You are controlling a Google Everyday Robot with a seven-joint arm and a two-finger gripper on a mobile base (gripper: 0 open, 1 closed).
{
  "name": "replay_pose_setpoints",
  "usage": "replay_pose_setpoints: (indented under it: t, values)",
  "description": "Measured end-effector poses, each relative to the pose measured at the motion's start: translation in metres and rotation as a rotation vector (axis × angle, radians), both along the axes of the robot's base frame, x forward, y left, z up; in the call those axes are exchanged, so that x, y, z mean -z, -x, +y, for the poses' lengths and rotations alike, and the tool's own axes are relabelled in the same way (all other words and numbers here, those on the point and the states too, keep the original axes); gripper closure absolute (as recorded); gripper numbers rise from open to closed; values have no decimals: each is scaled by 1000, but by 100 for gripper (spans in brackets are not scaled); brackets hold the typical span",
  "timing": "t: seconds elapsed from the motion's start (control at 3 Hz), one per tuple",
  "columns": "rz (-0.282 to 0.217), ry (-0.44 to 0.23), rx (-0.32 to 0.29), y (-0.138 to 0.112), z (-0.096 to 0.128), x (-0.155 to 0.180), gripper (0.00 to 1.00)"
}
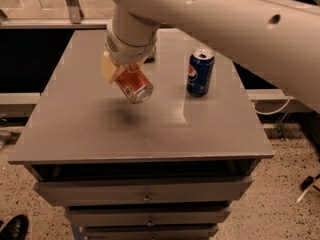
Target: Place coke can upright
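The red coke can [133, 84] hangs tilted in the air above the grey cabinet top [100, 129], its silver end pointing down and toward the front right. Its shadow lies on the top just below it. My gripper [122, 71] is shut on the can's upper part, with a tan finger pad [109, 68] showing on the can's left side. The big white arm [210, 14] comes in from the upper right and hides the rest of the gripper.
A blue Pepsi can [200, 73] stands upright on the cabinet top, to the right of the held can. Drawers [145, 196] run below the front edge. A dark shelf lies to the left, and a black shoe [12, 228] is at the bottom left.
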State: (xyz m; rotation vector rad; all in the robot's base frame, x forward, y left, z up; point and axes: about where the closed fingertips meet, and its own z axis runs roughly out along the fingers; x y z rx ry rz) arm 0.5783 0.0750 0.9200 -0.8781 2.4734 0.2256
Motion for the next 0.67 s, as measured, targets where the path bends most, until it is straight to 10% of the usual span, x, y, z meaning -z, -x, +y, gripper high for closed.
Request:
replay_pose_setpoints:
  t: [0.67]
  values:
    - [-111,-330,-162,7,-1,-46,100]
